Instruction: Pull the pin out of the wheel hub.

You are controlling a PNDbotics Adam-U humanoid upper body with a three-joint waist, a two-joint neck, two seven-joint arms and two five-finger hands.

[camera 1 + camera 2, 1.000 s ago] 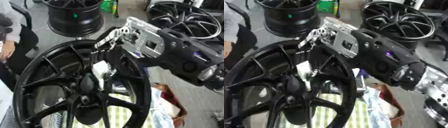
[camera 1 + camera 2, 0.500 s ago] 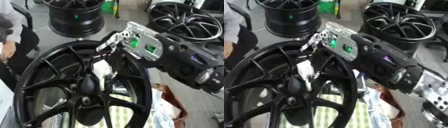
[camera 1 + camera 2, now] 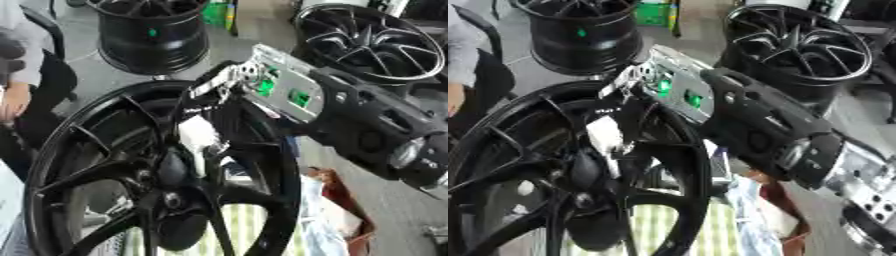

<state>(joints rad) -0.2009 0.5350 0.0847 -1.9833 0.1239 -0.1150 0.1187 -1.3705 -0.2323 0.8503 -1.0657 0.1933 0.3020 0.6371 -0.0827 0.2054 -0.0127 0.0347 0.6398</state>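
The right hand (image 3: 214,107) reaches among the wheel hub (image 3: 166,172) spokes, fingers seemingly clamped on a white pin (image 3: 198,137) (hard to confirm); extraction looks under way, unfinished.

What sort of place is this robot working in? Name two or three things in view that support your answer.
Probably a wheel or tyre workshop. A large black wheel fills the foreground, two more black wheels stand on the grey floor behind, and the right robot hand reaches in at its hub.

Glossy black wheel hub (image 3: 105,165), white pin (image 3: 198,137), black-and-silver robot hand (image 3: 229,85), green-striped cloth (image 3: 245,230).
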